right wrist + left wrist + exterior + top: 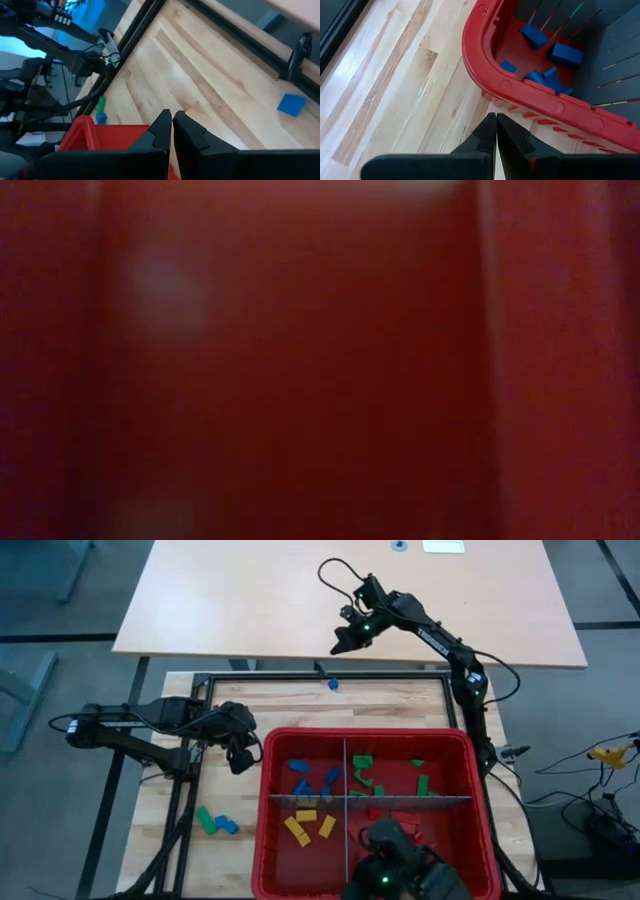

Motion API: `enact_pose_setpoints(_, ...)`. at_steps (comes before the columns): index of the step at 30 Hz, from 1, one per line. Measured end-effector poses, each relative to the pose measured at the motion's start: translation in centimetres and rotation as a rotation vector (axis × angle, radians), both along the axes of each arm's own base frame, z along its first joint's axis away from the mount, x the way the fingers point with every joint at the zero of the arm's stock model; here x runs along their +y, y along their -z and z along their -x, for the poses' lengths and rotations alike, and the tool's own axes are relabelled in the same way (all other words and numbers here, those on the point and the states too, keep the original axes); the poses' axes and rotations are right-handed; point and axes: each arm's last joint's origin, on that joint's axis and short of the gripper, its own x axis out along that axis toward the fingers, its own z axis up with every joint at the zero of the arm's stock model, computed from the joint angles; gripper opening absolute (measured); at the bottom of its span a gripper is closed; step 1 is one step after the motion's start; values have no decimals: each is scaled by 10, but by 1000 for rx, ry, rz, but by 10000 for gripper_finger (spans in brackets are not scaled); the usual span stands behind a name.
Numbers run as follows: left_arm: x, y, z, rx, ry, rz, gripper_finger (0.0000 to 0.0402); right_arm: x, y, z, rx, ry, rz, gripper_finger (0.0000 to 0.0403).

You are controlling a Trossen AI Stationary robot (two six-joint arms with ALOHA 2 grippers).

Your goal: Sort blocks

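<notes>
Left tool (496, 131) is pinched fully closed with nothing in it, hovering just outside the red bin (485, 75) corner; blue blocks (547, 77) sit right past that rim. Right tool (171, 131) is closed and empty too, one blue block (291, 105) on the surface ahead.

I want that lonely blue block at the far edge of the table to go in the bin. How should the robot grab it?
Probably from straight above. The blue block lies flat on bare wood, with the black frame rail close behind it, so pinching its two side faces avoids the rail. The right hand hovers nearest, shut, and would need to open first.
</notes>
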Motion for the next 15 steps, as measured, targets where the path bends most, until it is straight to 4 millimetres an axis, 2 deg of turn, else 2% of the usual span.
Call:
enact_pose_setpoints(9, 0, -1, 2, -5, 1, -1, 0, -9, -8, 19, 24, 48, 46, 0)
enact_pose_setpoints(12, 0, -1, 2, -4, 8, -5, 0, -1, -21, 25, 14, -20, 182, 0)
enact_pose_setpoints(15, 0, -1, 2, -4, 9, -6, 0, 13, -31, 33, 147, -62, 413, 0)
